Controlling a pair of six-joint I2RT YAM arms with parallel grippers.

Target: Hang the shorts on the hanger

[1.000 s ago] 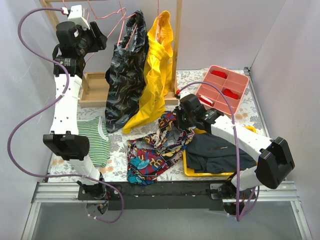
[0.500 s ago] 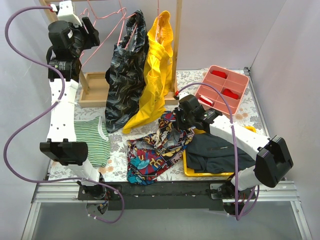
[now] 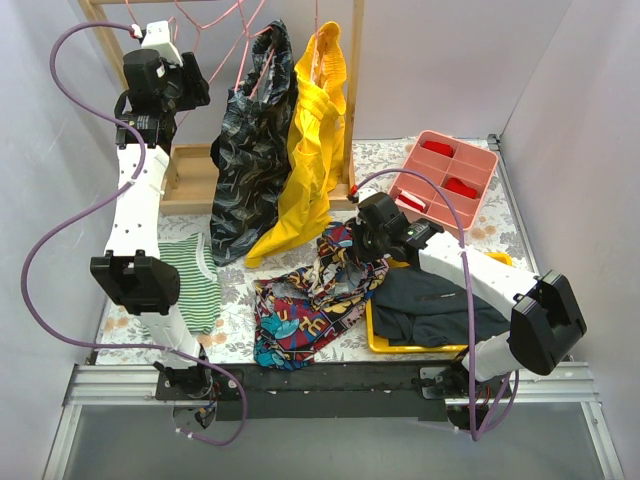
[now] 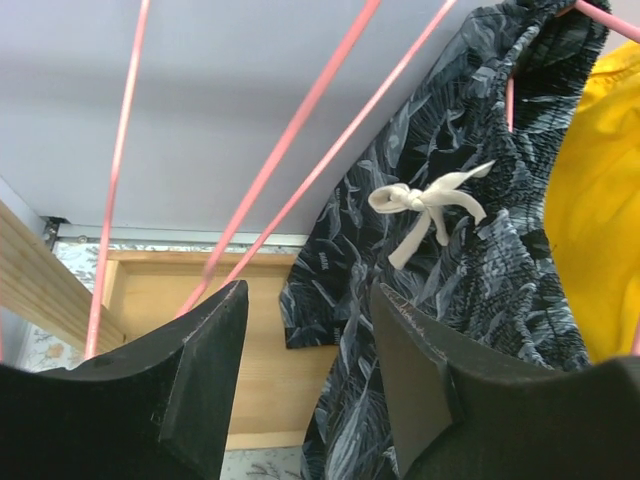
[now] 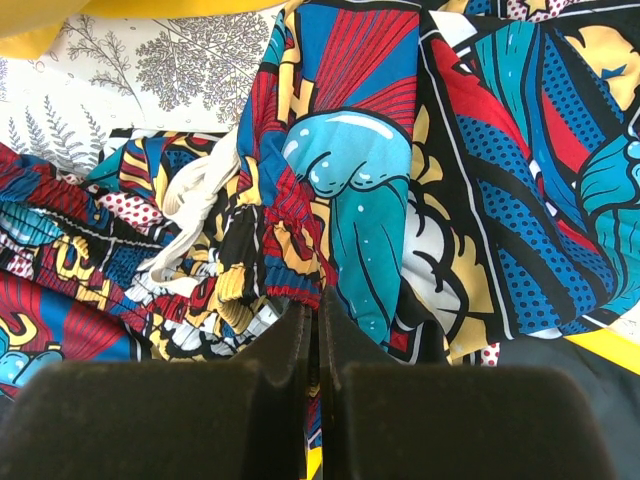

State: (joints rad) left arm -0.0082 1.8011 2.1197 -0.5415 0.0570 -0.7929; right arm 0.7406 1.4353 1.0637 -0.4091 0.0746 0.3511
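shorts [image 3: 305,305] crumpled on table between striped top [image 3: 190,275] and yellow tray [image 3: 375,342]. right gripper [image 3: 357,260] clamped on waistband fold. left gripper [image 4: 308,295] up at rack, jaws apart, hanger [image 4: 275,160] wire lined up with gap, ungripped. Cloth light, floppy, will sag; hold by elastic waistband, not drawstring [image 5: 190,215].

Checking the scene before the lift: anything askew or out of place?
Nothing damaged or spilled. The shorts lie crumpled on the table, one end bunched against the yellow tray, where the right fingers are shut on the cloth. A dark garment slumps over the tray too.
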